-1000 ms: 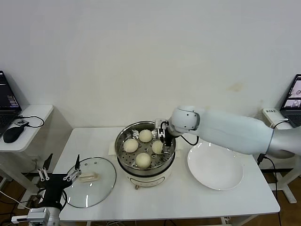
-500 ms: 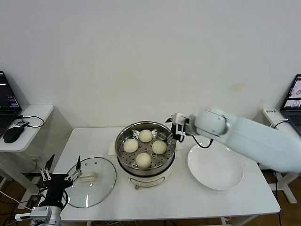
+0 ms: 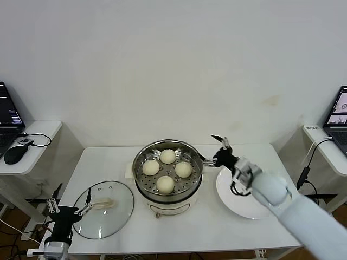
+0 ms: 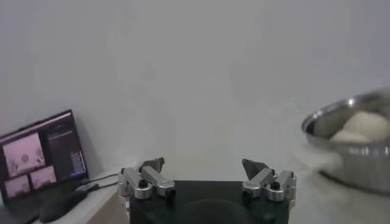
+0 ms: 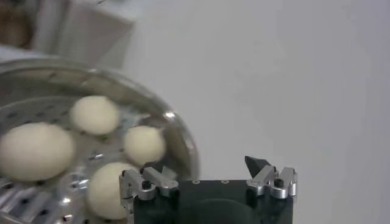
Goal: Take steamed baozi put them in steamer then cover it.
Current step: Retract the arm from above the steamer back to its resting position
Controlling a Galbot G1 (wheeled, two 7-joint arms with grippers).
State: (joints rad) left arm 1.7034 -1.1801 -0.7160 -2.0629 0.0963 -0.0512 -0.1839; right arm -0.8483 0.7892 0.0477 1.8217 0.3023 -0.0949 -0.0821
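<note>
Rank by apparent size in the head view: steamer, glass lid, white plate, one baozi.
1. steamer and plate: look about alike, no clear winner
2. glass lid: close behind, slightly smaller
3. baozi: by far the smallest

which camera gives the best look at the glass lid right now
The head view. It shows the whole cover lying flat on the table beside the steamer, with the open left hand held up over its edge. Neither wrist view shows the lid; both catch only part of the steamer.
</note>
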